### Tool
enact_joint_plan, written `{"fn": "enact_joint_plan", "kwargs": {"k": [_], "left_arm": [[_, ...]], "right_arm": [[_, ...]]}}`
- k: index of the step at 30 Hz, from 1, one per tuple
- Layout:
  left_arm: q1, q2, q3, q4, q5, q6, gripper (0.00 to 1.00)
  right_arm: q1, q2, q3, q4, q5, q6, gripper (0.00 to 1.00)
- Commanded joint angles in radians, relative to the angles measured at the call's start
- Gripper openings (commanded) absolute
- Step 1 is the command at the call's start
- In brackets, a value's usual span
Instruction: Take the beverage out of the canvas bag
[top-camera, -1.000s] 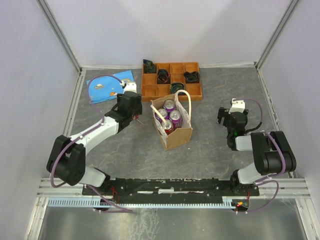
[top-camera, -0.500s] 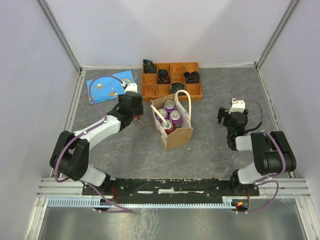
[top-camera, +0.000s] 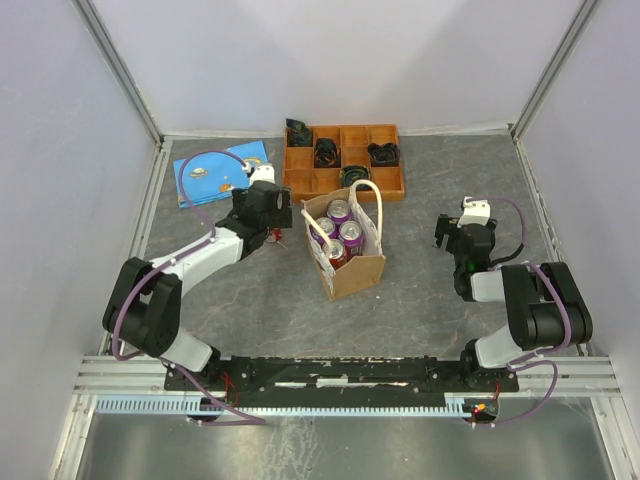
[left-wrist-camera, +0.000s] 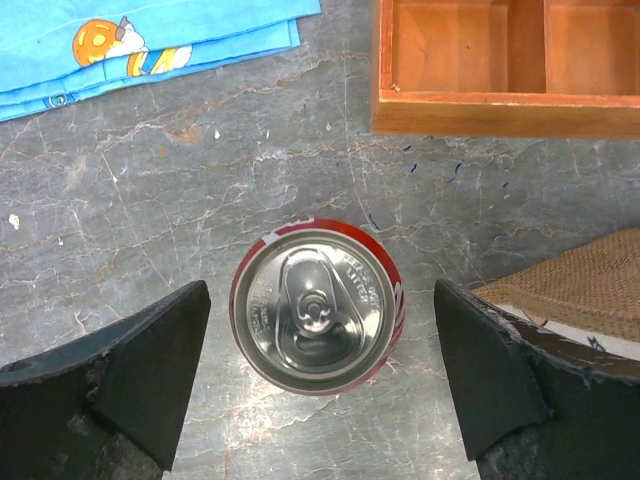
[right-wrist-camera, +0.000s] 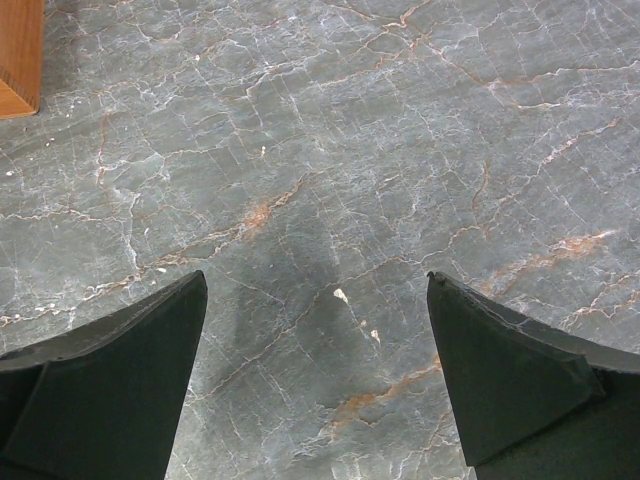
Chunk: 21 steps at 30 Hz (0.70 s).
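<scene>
Beverage can (left-wrist-camera: 318, 308), red, standing upright on the tabletop (left-wrist-camera: 140, 190) outside the canvas bag (left-wrist-camera: 590, 290), dead centre between the jaws of the left gripper (left-wrist-camera: 320, 295). Lid and pull-tab face-on to the left wrist camera, so long axis vertical, straight along the line of approach; round body, hence no preferred angle for a side grip. Jaws wide apart, one to each side of the can, a clear strip of tabletop showing on both sides, no contact anywhere. Bag just off the right-hand jaw, woven brown corner close beside it, touching or not impossible to tell. Wooden tray (left-wrist-camera: 500, 100) ahead of the jaws, blue cloth (left-wrist-camera: 150, 40) ahead and off to the left-hand side. In the top view, more cans (top-camera: 340, 232) upright inside the bag, purple ones and a red one, lids up. Right gripper (right-wrist-camera: 315, 290) well apart on the far side of the bag, jaws likewise spread, only bare stone between them. Left arm plainly the nearer one to both the standing can and the bag. Judging by this layout: one beverage out of the bag and standing free. Next, probably a straight lift clear of the can, with care for the bag corner beside the right-hand jaw.
</scene>
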Motion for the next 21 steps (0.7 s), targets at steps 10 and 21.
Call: {"fn": "enact_joint_plan", "kwargs": {"k": [10,21], "left_arm": [[0.004,-0.077,0.172,0.0,-0.043,0.057,1.0],[-0.186,-0.113,0.522,-0.186,0.152,0.372,0.93]], "right_arm": [[-0.003,-0.009,0.026,0.033,-0.002,-0.005,0.99],[-0.004,-0.01,0.026,0.034,-0.002,-0.005,0.99]]}}
